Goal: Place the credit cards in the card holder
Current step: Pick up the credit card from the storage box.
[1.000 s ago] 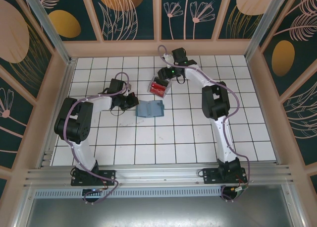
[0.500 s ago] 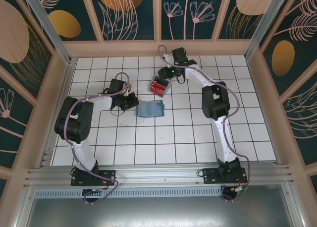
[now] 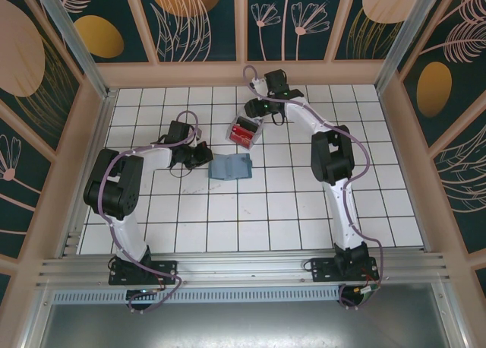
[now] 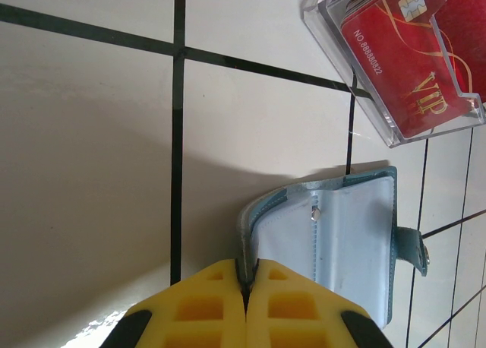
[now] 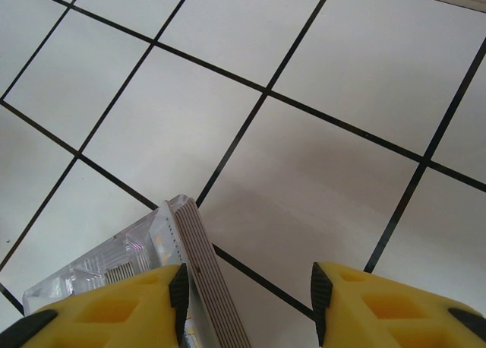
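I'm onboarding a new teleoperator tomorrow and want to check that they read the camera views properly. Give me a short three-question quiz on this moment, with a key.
1. True or false: the left tool is shut on an edge of the opened card holder.
2. Where are the red credit cards? A in the clear tray; B in the card holder's slots; C between the left tool's fingers.
3. Fill in: in the right wrist view, the jaws of the right tool stand ____, with the edges of the stacked cards partly between them.

Key: 1 true; 2 A; 3 open.
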`<state>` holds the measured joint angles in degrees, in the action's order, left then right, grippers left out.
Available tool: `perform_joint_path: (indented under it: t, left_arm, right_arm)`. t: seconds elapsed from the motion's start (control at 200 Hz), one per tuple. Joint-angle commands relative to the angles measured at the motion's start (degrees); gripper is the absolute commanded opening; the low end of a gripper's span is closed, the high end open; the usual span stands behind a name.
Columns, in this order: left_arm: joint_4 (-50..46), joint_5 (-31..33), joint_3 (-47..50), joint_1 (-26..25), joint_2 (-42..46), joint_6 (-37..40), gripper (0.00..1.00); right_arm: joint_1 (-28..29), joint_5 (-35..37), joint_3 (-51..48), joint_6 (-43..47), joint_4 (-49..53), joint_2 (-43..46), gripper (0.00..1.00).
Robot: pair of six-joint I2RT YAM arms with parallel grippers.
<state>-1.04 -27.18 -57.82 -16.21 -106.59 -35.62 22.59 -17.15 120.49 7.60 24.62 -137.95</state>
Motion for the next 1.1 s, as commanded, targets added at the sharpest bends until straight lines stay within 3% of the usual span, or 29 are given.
perform_joint_path:
  t: [0.0, 0.24, 0.586, 0.941, 1.096]
  left_arm:
    - [0.9, -0.9, -0.7, -0.3, -0.8, -0.3, 0.00]
    - [1.0, -0.9, -0.6, -0.4, -0.9, -0.5, 0.00]
    - [1.0, -0.9, -0.4, -0.4, -0.8, -0.4, 0.00]
    - [0.9, -0.9, -0.4, -0.3, -0.8, -0.3, 0.00]
    - [1.0, -0.9, -0.5, -0.4, -0.8, -0.4, 0.00]
  right_arm:
    - [-0.1, -0.7, 0.7, 0.6, 0.0, 2.7, 0.48]
    - [0.4, -2.3, 1.2, 1.9, 2.5, 1.5, 0.65]
    - [0.3, -1.9, 3.2, 2.2, 5.2, -2.4, 0.64]
    - [0.1, 3.0, 3.6, 2.2, 5.0, -2.2, 0.51]
    - [0.2, 5.1, 2.8, 2.3, 3.6, 0.1, 0.50]
